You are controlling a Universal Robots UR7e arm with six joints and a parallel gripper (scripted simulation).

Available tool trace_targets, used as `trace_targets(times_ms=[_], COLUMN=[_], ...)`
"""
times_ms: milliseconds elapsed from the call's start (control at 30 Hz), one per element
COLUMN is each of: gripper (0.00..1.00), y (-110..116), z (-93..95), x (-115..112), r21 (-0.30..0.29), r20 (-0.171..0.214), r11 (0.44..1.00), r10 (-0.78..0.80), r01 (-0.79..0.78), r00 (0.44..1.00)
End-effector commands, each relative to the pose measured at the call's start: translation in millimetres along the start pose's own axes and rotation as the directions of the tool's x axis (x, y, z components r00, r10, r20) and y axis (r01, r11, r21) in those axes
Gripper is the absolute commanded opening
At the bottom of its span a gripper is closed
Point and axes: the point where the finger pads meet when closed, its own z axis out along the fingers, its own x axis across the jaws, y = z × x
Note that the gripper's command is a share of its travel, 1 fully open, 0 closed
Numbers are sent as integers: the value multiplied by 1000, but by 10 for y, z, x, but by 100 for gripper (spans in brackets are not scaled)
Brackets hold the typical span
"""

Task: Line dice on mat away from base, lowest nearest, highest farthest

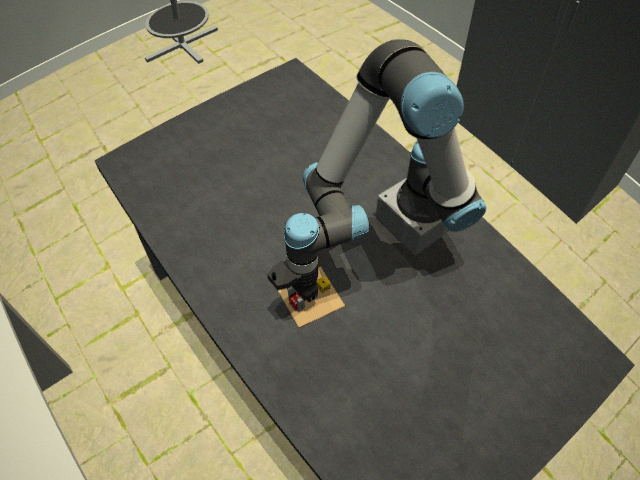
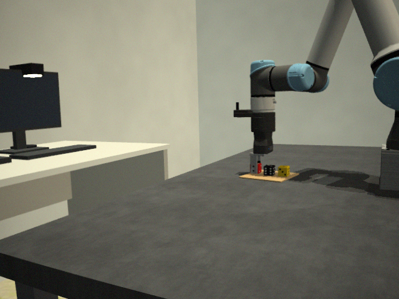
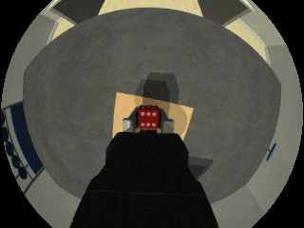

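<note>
Red die point(image 2: 259, 167), black die point(image 2: 269, 170), yellow die point(image 2: 283, 170) — aligned on tan mat point(image 2: 276, 177).
</note>
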Motion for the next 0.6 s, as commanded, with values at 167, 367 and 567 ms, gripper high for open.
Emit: trace_targets(times_ms=[167,367,567], gripper=[57,57,57], y=[-4,-4,-4], z=[16,30,32], x=[1,1,1], r21=[1,1,1], r20=[0,0,0], r11=[1000,1000,1000], r10=[0,0,0], r01=[0,0,0], r00=[1000,1000,1000])
